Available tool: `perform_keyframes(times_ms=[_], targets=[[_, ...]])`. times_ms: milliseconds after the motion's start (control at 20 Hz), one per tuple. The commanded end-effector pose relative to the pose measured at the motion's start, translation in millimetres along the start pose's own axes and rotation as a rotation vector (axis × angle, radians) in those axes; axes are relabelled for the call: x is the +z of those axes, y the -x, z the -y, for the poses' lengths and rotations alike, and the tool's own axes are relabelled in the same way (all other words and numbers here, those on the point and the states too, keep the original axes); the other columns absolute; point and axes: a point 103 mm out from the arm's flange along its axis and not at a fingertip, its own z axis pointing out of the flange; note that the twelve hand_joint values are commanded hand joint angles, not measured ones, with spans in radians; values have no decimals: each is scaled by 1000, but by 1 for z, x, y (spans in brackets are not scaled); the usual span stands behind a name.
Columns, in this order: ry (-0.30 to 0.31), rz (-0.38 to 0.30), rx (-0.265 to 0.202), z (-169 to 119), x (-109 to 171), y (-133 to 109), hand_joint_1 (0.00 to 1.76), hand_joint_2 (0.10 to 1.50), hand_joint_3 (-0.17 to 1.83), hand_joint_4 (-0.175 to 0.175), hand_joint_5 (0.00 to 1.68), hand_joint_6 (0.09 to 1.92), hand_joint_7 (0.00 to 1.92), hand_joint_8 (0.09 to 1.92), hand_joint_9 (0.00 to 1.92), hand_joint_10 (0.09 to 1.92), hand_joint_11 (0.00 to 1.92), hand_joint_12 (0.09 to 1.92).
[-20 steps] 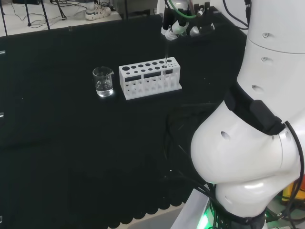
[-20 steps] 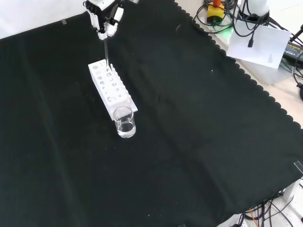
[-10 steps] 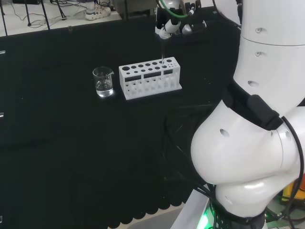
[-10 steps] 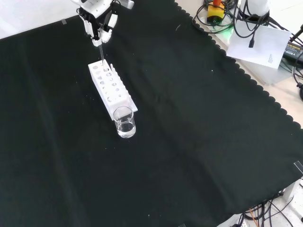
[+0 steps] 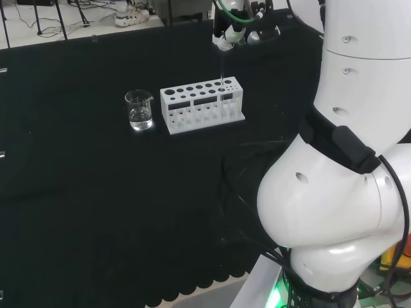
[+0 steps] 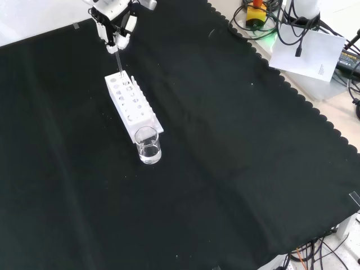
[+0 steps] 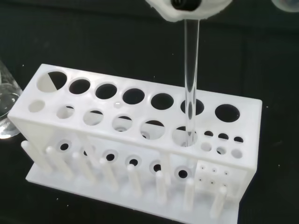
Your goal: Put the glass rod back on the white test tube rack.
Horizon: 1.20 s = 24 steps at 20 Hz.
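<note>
Shifted slightly, the hand (image 6: 115, 25) pinches the glass rod (image 7: 190, 88) upright in the rack (image 7: 140, 140).

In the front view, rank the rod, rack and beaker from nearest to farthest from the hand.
1. Rod: held in the hand, hanging straight below it.
2. Rack: just below the hand, with the rod's tip at its far end.
3. Beaker: at the rack's near end, lowest in this view.

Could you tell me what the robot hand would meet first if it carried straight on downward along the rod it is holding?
Most likely the white test tube rack: the glass rod held by the robot hand already has its tip in a hole in the rack's top plate.
</note>
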Motion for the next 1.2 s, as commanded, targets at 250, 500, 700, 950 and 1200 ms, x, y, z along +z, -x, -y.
perform_keyframes(times_ms=[250, 500, 700, 950, 1200], targets=[[-20, -15, 2, -1, 9, 0, 1332, 1027, -175, -175, 1481, 87, 1388, 581, 1745, 420, 1703, 403], [-34, -32, 9, 1, 6, 5, 1332, 1027, -175, -174, 1479, 87, 1391, 573, 1748, 421, 1703, 403], [-31, -55, 23, 3, 1, 6, 1321, 1025, -175, -111, 1475, 87, 1460, 353, 1758, 418, 1715, 401], [-23, -60, 30, 7, -1, 6, 1387, 1009, -159, -143, 1183, 413, 1480, 193, 1782, 489, 1748, 479], [-44, -52, 33, 8, -1, 5, 1454, 982, -175, -175, 888, 776, 1317, 430, 1771, 596, 1767, 687]])
